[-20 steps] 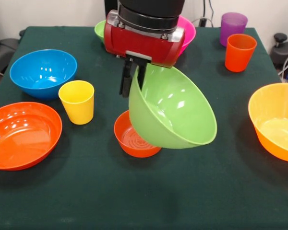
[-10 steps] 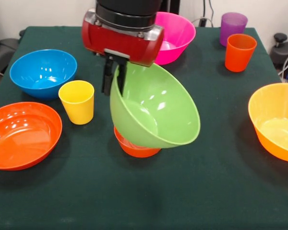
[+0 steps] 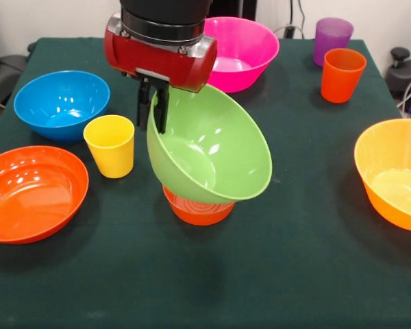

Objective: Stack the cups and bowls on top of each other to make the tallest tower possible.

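One risk up front: the medium green bowl (image 3: 209, 147) hangs tilted over the small red-orange bowl (image 3: 197, 205), the gripper (image 3: 153, 110) pinching its rim. Let go at this angle and I reckon it slides off. Dark green cloth (image 3: 260, 274) below; beyond it, a pale wall (image 3: 55, 17) and cables (image 3: 298, 17).

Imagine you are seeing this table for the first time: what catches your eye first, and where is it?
The big green bowl at the centre, tilted and gripped by its rim in the tool, sits over the small red-orange bowl. Next, the bright pink bowl at the back and the large yellow-orange bowl at the right edge.
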